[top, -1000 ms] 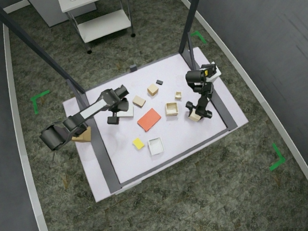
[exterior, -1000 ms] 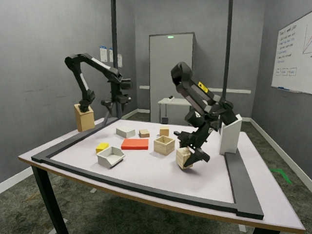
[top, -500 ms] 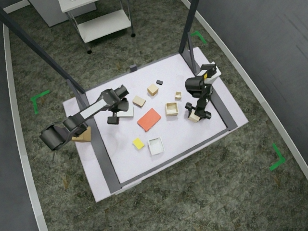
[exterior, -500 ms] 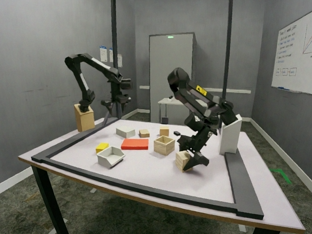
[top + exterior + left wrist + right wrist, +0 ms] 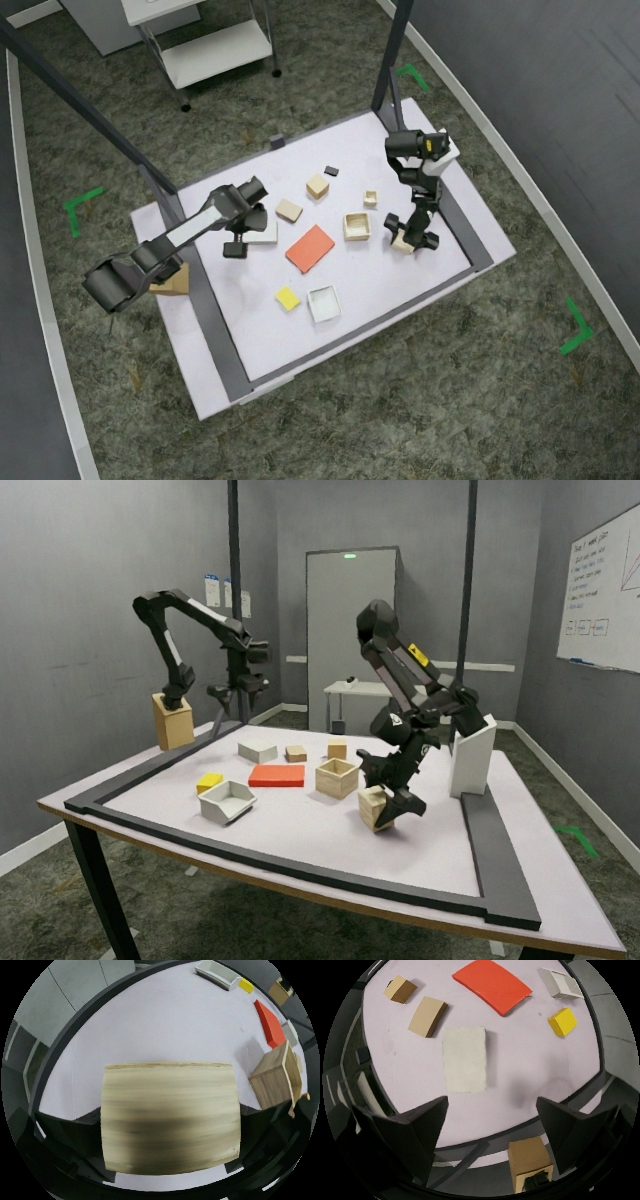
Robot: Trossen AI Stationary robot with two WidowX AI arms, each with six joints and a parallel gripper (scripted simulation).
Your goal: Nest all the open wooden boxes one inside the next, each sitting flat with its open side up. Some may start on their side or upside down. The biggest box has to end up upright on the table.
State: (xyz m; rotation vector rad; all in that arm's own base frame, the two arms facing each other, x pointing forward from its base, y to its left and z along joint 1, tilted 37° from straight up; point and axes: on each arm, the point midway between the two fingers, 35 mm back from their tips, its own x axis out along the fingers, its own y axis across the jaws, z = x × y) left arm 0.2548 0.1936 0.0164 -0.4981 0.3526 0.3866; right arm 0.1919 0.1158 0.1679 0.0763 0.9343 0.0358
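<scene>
Pale bench, dark border, mottled floor below. Nesting: 0 done as far as visible. Mid open box: upright, opening up, just beside red slab; prob. the biggest, so prob. base of the stack. Held box: tilted, well apart from red slab, beyond mid open box; opening not visible. Small box: also past red slab, apart from both others; orientation n/c. Left to do: held box squared up & into mid one, then small box, assuming sizes fit.

L claw: clamped on held box. R claw: open, nothing gripped, above bench on opp. side of red slab.

Count: wooden boxes ×3 (incl. held, prob. open type), white tray ×1, white block ×1, yellow block ×1, red slab ×1, flat tan block ×1, tan cube ×1, sm. black pc. ×1.
</scene>
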